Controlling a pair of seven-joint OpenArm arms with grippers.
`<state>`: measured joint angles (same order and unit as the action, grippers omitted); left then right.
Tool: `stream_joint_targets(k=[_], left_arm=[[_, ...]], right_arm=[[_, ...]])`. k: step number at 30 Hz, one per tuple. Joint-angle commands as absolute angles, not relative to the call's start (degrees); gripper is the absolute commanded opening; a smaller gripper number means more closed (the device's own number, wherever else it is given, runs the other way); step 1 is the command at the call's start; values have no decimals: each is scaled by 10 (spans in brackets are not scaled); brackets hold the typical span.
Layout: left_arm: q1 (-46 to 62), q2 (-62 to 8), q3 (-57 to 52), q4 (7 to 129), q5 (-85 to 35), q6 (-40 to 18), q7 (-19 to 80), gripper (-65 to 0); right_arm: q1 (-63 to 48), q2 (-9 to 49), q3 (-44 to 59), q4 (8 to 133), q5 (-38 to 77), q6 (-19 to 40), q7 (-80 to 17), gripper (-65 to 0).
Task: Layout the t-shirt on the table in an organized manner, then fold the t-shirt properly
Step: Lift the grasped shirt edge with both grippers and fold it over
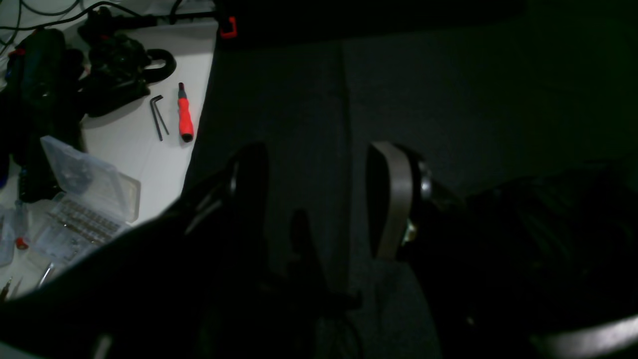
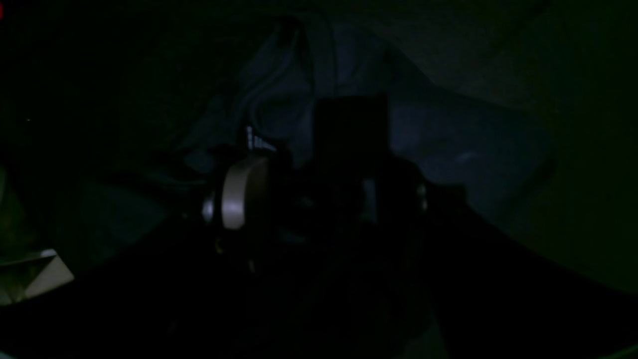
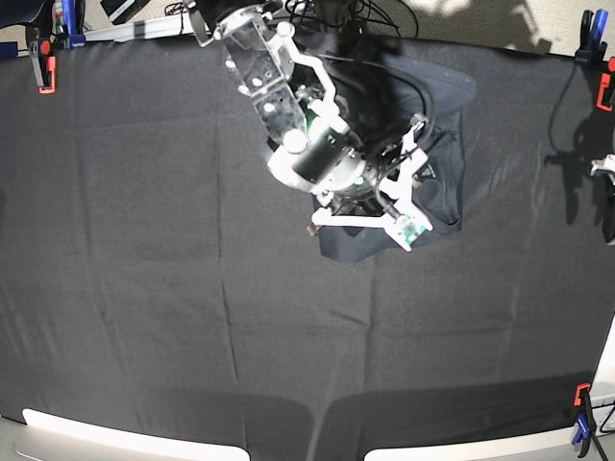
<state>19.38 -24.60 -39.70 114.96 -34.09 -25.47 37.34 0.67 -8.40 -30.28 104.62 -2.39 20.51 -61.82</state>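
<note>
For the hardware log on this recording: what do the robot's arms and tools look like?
In the base view, the right arm is white plastic shells around black cylindrical motors, with a green light, a black cable and a small green circuit board near the wrist. The right tool has a pale grey curved finger pad; the other finger looks black. The left tool looks alike: one grey pad, one dark finger.

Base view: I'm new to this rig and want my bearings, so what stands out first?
A white robot arm reaches from the top edge over a crumpled dark t-shirt lying right of centre. All around spreads the black-clothed table, with a red clamp at its top-left corner.
</note>
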Motion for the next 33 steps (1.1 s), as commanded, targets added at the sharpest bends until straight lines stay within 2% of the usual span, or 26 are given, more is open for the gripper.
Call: stream_joint_targets(k=[1, 5, 9, 11, 15, 17, 21, 24, 26, 30, 33], left_arm=[[191, -256, -401, 1158, -345, -253, 356, -360], [191, -256, -401, 1158, -345, -253, 356, -360], [191, -256, -401, 1158, -345, -253, 356, -360], [191, -256, -401, 1158, -345, -253, 356, -360], [191, -256, -401, 1158, -345, -253, 356, -360], [191, -256, -401, 1158, -345, -253, 356, -360], [191, -256, -401, 1158, -345, -253, 356, -360], [191, -256, -401, 1158, -345, -253, 356, -360], [191, -256, -401, 1158, -345, -253, 356, -360], [190, -256, -401, 1158, -345, -253, 356, -360], [190, -256, -401, 1158, -345, -253, 356, -360]], right_arm=[[16, -90, -304, 1054, -32, 203, -606, -310], [16, -90, -304, 1054, -46, 179, -610, -310], [14, -90, -304, 1054, -26, 180, -627, -316], [8, -90, -304, 1054, -2, 180, -626, -376], [-2, -90, -304, 1054, -24, 180, -632, -562], [-2, -90, -304, 1054, -51, 180, -637, -608], [-2, -90, -304, 1054, -42, 180, -627, -609], [-2, -90, -306, 1054, -10, 186, -608, -650], [-2, -90, -315, 1054, -9, 201, -601, -650], [-1, -90, -362, 1054, -6, 212, -586, -650], [6, -90, -413, 1054, 50, 212, -587, -650]])
